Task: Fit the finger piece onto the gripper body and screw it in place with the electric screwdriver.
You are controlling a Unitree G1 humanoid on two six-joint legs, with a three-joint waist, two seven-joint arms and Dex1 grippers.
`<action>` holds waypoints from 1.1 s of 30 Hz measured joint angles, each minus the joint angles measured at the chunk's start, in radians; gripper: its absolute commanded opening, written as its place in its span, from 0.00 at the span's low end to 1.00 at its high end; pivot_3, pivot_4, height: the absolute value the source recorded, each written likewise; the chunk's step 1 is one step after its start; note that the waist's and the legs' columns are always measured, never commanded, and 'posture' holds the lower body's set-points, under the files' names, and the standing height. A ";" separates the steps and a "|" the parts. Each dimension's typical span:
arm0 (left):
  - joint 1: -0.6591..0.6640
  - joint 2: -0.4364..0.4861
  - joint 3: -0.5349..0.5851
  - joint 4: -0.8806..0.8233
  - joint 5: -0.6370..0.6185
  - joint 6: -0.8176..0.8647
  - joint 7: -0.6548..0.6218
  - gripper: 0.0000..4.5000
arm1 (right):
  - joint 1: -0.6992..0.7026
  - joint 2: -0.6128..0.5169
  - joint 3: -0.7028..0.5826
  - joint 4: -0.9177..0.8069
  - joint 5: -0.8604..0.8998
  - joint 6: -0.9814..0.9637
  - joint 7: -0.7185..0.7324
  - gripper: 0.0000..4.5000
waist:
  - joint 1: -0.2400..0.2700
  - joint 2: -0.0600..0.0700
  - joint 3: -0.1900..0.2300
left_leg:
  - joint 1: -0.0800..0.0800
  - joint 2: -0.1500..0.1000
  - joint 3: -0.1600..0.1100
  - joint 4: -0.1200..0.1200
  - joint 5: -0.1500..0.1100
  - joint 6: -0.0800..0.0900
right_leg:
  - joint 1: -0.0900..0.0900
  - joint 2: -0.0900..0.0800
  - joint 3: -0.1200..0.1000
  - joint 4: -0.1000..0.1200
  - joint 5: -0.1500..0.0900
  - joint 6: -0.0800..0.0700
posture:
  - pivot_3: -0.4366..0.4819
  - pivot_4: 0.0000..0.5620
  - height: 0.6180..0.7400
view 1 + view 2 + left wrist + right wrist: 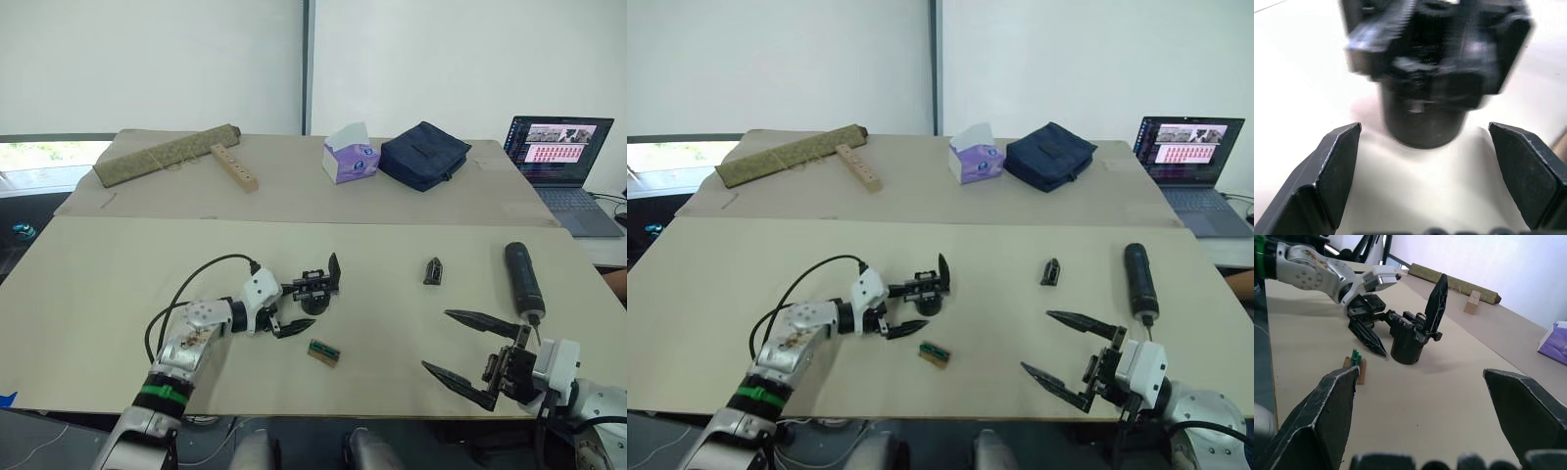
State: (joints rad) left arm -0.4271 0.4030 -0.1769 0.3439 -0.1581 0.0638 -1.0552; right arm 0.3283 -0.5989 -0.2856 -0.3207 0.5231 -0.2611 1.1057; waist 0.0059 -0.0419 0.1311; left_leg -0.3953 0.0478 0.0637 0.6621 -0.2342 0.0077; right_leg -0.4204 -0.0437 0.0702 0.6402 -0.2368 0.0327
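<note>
The gripper body [315, 288], a chunky black block with one pointed finger standing up, sits on the table left of centre. My left gripper [306, 305] is open, with a finger on each side of the body's round base [1425, 117]; I cannot tell whether they touch it. The finger piece [433, 271], a small black wedge, lies alone to the right. Further right, the electric screwdriver [522, 279] lies flat with its bit toward me. My right gripper [437, 341] hovers open and empty near the table's front edge, just in front of the screwdriver's tip.
A small green block [323, 352] lies just in front of the gripper body. On the far table are a rolled mat [162, 155], a wooden block [235, 166], a tissue box [350, 157], a navy pouch [424, 155] and an open laptop [558, 157].
</note>
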 measured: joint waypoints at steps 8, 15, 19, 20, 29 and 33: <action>-0.167 -0.044 -0.028 0.300 0.035 -0.211 -0.147 0.98 | 0.004 0.000 0.013 -0.005 -0.002 0.001 -0.014 1.00 | 0.002 0.000 0.000 | 0.000 0.000 0.000 0.000 0.000 0.000 | 0.000 0.000 0.000 0.000 0.000 0.000 | 0.48 0.27 1.00; -0.223 -0.092 -0.035 0.417 0.041 -0.305 -0.198 0.71 | 0.053 0.003 0.014 -0.024 -0.010 0.001 -0.038 1.00 | 0.003 0.000 0.000 | -0.001 0.000 0.000 0.000 0.000 0.000 | 0.000 0.000 0.000 0.000 0.000 0.000 | 0.48 0.27 1.00; -0.218 -0.092 -0.030 0.422 0.042 -0.326 -0.184 0.53 | 0.082 0.004 0.014 -0.037 -0.012 0.000 -0.046 1.00 | 0.002 0.000 0.000 | -0.001 0.000 -0.001 0.000 0.000 0.000 | 0.000 0.000 0.000 0.000 0.000 0.000 | 0.48 0.27 1.00; -0.208 -0.091 -0.024 0.411 0.042 -0.325 -0.172 0.53 | 0.085 0.005 0.014 -0.040 -0.012 0.000 -0.047 1.00 | 0.001 0.000 0.000 | 0.000 0.000 -0.001 0.000 0.000 0.000 | 0.000 0.000 0.000 0.000 0.000 0.001 | 0.48 0.27 1.00; 0.029 -0.144 0.016 -0.120 0.091 0.076 0.226 0.53 | 0.124 0.015 0.009 -0.046 -0.012 -0.005 -0.047 1.00 | -0.002 0.001 0.001 | -0.002 0.001 -0.002 0.002 0.000 0.000 | -0.001 0.000 0.000 0.001 0.000 0.001 | 0.48 0.27 1.00; 0.055 -0.198 0.013 -0.237 0.133 0.180 0.386 0.53 | 0.112 0.020 0.013 -0.048 -0.014 -0.005 -0.051 1.00 | 0.002 0.001 0.001 | -0.002 0.000 -0.002 0.002 0.000 0.000 | -0.001 0.000 0.000 0.001 0.000 0.001 | 0.48 0.27 1.00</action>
State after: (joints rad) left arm -0.3717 0.2048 -0.1639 0.1067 -0.0254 0.2441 -0.6696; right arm 0.4405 -0.5788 -0.2729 -0.3687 0.5088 -0.2661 1.0550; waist 0.0078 -0.0412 0.1317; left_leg -0.3974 0.0481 0.0620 0.6639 -0.2342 0.0077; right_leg -0.4215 -0.0435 0.0700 0.6412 -0.2365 0.0339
